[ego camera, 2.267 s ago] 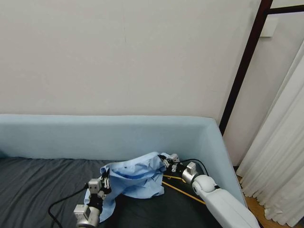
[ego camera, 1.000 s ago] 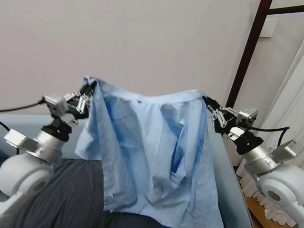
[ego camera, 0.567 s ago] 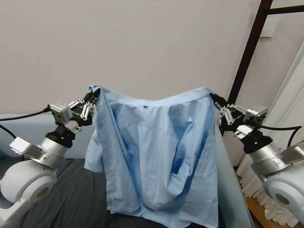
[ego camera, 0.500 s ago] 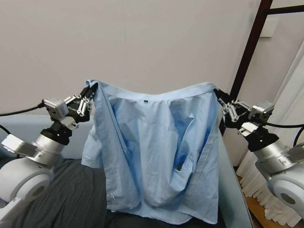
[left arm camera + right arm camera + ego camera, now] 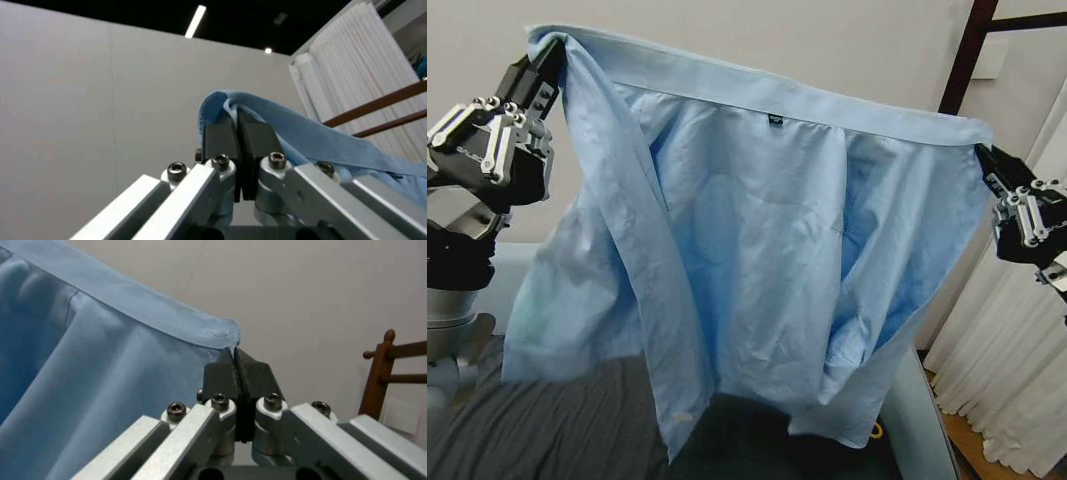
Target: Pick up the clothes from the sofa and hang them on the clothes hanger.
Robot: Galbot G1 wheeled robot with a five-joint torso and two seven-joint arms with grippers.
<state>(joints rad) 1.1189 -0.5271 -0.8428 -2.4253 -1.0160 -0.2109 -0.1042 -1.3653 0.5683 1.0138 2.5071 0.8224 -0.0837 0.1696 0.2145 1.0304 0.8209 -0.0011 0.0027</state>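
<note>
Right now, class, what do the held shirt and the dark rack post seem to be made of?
The light blue shirt: thin woven cloth, likely cotton, matte; it creases and drapes softly. The rack post: probably dark-stained wood, slight sheen; the right wrist view shows a turned knob.

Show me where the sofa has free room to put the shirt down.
Bare: the dark seat at lower left, below the shirt hem. Crowded: the middle, where the shirt hangs stretched between left hand and right hand.
</note>
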